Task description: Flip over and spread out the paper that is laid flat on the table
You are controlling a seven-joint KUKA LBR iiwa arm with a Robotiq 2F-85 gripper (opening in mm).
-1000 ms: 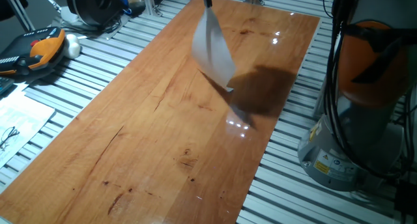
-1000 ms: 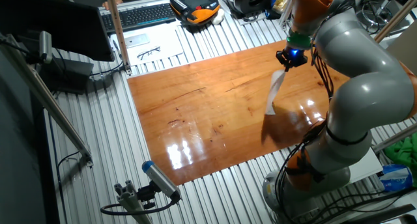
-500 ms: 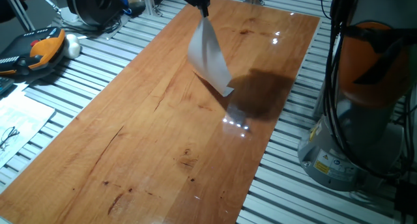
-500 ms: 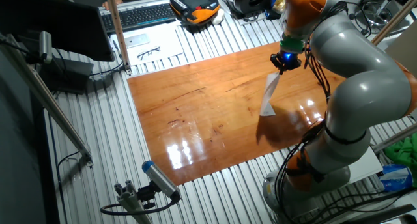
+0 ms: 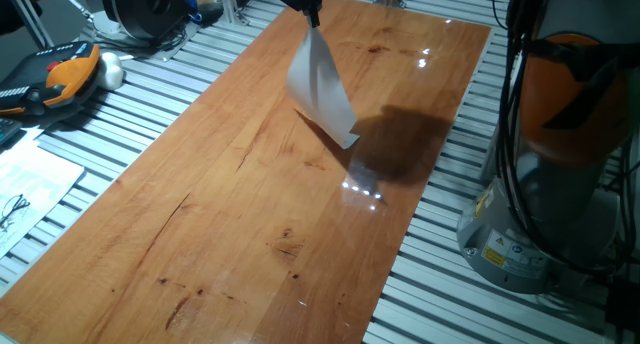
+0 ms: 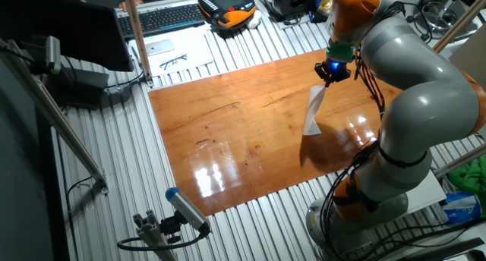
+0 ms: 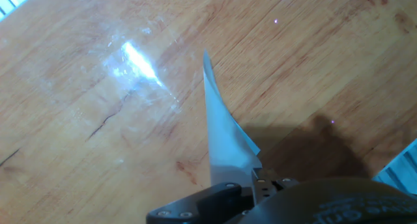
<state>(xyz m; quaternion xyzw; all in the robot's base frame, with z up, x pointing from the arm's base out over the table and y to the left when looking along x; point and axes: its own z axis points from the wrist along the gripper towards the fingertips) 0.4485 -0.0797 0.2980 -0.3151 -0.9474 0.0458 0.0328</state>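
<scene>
The paper (image 5: 321,86) is a white sheet hanging curled from one pinched corner above the reddish-brown wooden table (image 5: 230,204); its lower corner is close to the board. It also shows in the other fixed view (image 6: 313,111) and in the hand view (image 7: 225,136), edge-on below the fingers. My gripper (image 5: 311,6) is shut on the paper's top corner, above the far end of the table; it also shows in the other fixed view (image 6: 331,73). No printed text is readable on the sheet.
The table lies on a slatted metal surface (image 5: 130,114). An orange and black pendant (image 5: 62,76) and a printed sheet with glasses (image 5: 25,189) lie to the left. The arm's base (image 5: 545,224) stands right of the table. A keyboard (image 6: 163,18) lies beyond the far edge.
Since a second ago the gripper has carried the hanging paper a little to the left and lower. Over the last half second almost nothing moved.
</scene>
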